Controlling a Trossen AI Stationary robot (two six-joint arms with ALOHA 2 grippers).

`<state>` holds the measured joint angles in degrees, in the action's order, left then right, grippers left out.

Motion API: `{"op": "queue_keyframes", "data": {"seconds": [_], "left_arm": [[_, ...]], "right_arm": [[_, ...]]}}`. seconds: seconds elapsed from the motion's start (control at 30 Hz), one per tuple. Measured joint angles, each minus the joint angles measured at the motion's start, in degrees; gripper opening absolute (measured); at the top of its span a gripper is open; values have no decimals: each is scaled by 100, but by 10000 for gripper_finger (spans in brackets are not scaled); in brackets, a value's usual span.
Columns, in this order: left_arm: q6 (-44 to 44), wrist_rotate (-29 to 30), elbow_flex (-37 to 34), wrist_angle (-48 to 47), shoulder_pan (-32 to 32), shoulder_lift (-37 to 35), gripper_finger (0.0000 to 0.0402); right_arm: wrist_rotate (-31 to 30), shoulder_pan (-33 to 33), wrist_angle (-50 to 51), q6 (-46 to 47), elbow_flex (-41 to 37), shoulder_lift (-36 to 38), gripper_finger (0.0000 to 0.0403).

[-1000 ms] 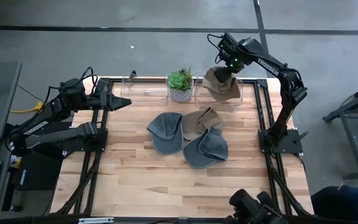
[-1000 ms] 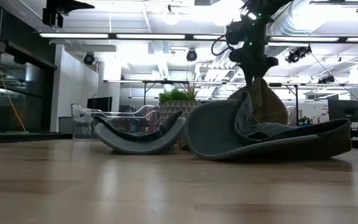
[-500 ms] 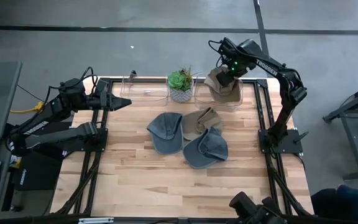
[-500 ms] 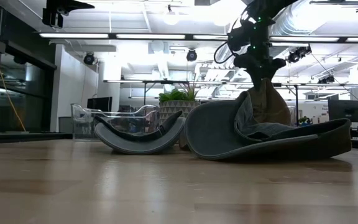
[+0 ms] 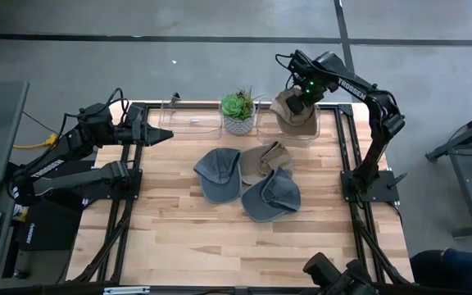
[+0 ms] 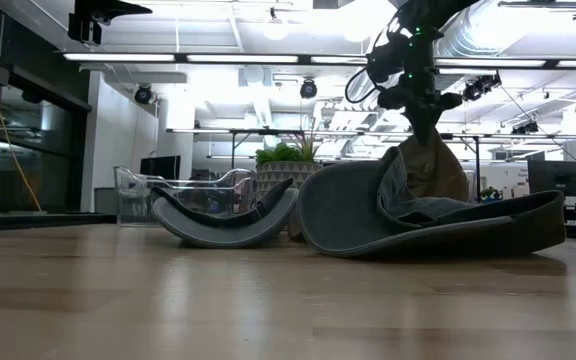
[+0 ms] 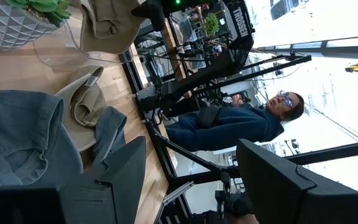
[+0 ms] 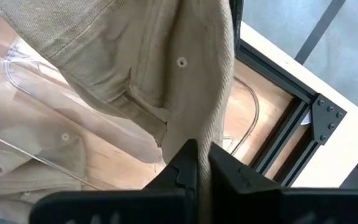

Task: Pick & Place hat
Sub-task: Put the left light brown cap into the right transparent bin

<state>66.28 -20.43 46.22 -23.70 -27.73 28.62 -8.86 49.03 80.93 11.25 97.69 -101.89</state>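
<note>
My right gripper (image 5: 298, 100) hangs at the table's far right, over a clear bin (image 5: 311, 131), shut on a tan hat (image 5: 293, 116) that droops into the bin; the low view shows the same hat (image 6: 430, 165) under the gripper (image 6: 420, 118). Mid-table lie two blue-grey hats (image 5: 218, 174) (image 5: 270, 197) and another tan hat (image 5: 265, 158), resting on the wood and partly overlapping. My left gripper (image 5: 161, 135) waits open at the far left, above the table, with nothing between its fingers (image 7: 120, 180). My right gripper pinches a narrow ridge of the tan hat's cloth (image 8: 211, 134) between its two fingers (image 8: 185, 163), coming from above and pointing down. Edge or fold, I cannot tell. The hat hangs slack below the fingers, its lower part inside the clear bin's walls (image 8: 23, 93).
A potted succulent (image 5: 238, 113) stands between the right bin and a second clear bin (image 5: 191, 120) at the far edge. Bare wood (image 5: 220, 246) stretches along the table's near half. A person (image 7: 241, 121) sits beyond the table's right side.
The tan hat under my right gripper looks narrower in the high view than a second ago and hangs lower in the bin. The gripper has tipped slightly above it. The hats on the table and my left arm have kept still.
</note>
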Motion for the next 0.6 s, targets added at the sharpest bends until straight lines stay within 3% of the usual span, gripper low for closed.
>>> {"op": "queue_keyframes", "data": {"seconds": [0.2,0.6], "left_arm": [[0,2,0,0,-2,-1,232],[2,7,0,0,-1,-2,232]], "right_arm": [[297,0,-26,-83,0,0,5],[1583,9,-839,182,2,345,2]]}}
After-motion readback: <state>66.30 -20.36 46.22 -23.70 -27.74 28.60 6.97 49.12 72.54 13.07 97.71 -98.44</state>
